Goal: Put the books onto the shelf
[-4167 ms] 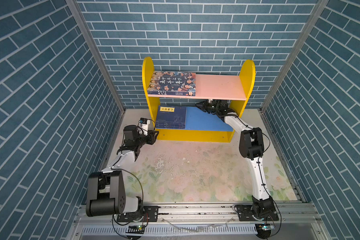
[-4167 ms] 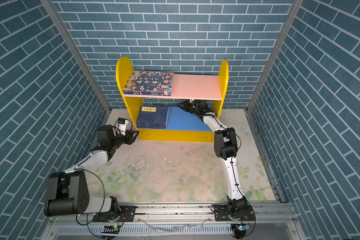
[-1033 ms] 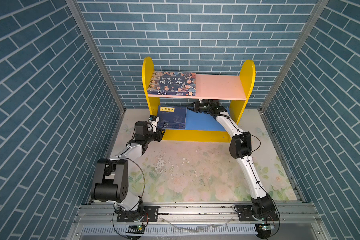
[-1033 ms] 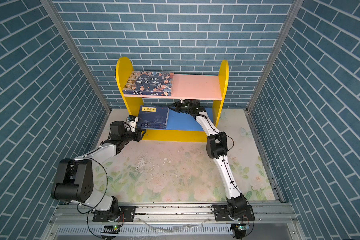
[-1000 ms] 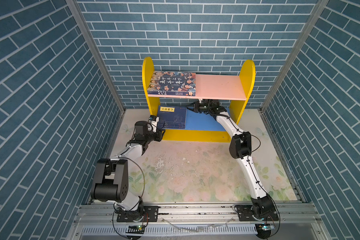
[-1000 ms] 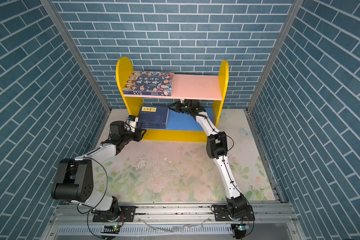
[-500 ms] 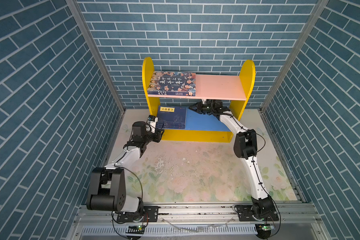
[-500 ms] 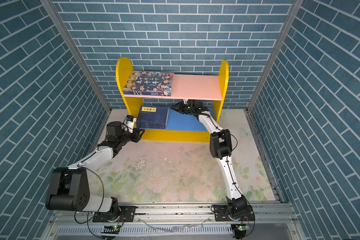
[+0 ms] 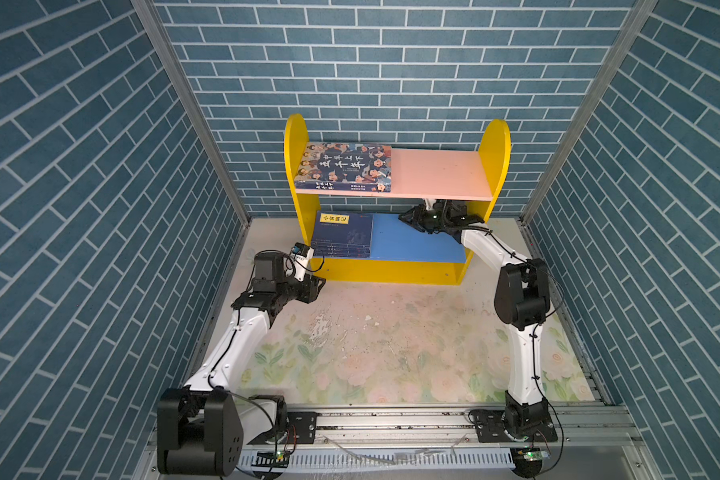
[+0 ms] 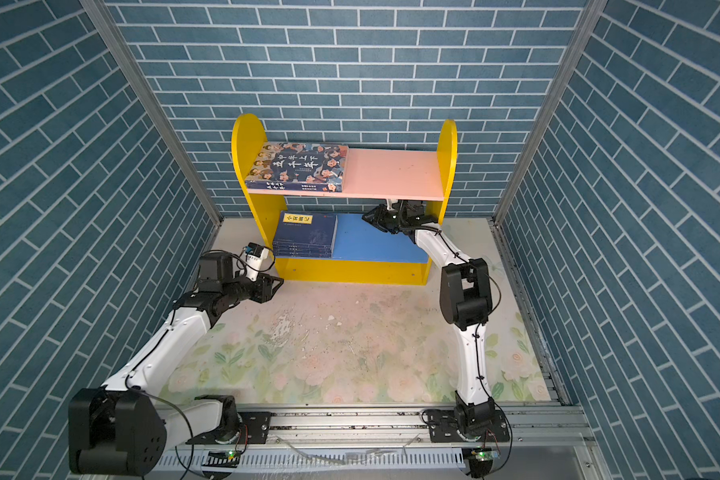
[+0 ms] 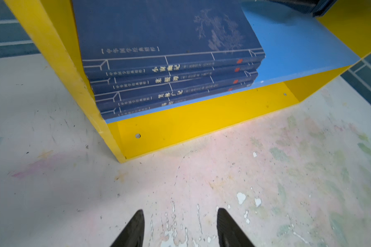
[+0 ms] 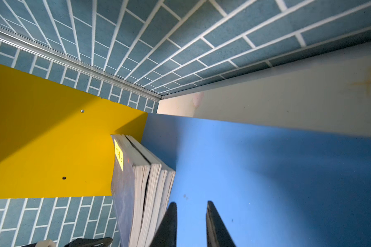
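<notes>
A small wooden shelf with yellow round-topped sides (image 9: pixel 493 166) stands on the worn floral-print tabletop (image 9: pixel 391 332). In both top views, 1 thick book with cartoon faces (image 9: pixel 346 166) lies flat at the left end of its pink upper board (image 9: pixel 437 172). 4 thin navy books (image 9: pixel 341 237) lie stacked at the left end of its blue lower board (image 9: pixel 412 245).

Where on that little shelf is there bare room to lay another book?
Free: the right half of the pink upper board, between the cartoon-cover book and the yellow right side; the middle of the blue lower board, between the navy stack and the right gripper. Crowded: both left ends.

The pink upper board (image 9: pixel 437 174) does not hide the blue lower board's (image 9: pixel 412 245) rear.
</notes>
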You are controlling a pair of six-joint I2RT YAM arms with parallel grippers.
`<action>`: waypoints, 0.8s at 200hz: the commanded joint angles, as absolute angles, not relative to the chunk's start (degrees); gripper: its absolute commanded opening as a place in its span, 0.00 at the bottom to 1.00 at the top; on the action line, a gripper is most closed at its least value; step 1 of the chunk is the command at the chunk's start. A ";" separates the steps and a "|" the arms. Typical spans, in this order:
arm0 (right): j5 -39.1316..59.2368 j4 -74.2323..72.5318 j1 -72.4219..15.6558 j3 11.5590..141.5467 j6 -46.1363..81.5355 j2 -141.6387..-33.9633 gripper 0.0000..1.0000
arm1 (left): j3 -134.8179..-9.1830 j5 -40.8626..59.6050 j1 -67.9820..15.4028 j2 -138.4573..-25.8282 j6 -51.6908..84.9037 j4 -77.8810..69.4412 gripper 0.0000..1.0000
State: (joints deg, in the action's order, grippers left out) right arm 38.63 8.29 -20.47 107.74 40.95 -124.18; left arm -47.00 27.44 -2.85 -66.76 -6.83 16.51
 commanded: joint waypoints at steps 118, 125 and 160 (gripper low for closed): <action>49.29 15.07 -24.22 72.16 34.26 -98.89 0.31 | -42.25 27.33 -2.11 -58.04 -9.10 24.16 0.87; 48.05 18.40 -25.24 71.29 31.49 -98.03 0.31 | -41.90 27.50 -2.03 -58.37 -8.89 23.56 0.88; 32.14 23.35 -29.05 62.69 23.01 -89.25 0.33 | -40.17 28.99 -0.55 -59.57 -6.55 17.19 0.94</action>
State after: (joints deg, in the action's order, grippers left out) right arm 42.57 18.57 -27.49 68.05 32.01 -96.60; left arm -41.45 27.75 -1.87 -58.78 -8.43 22.81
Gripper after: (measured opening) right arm 0.332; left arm 0.925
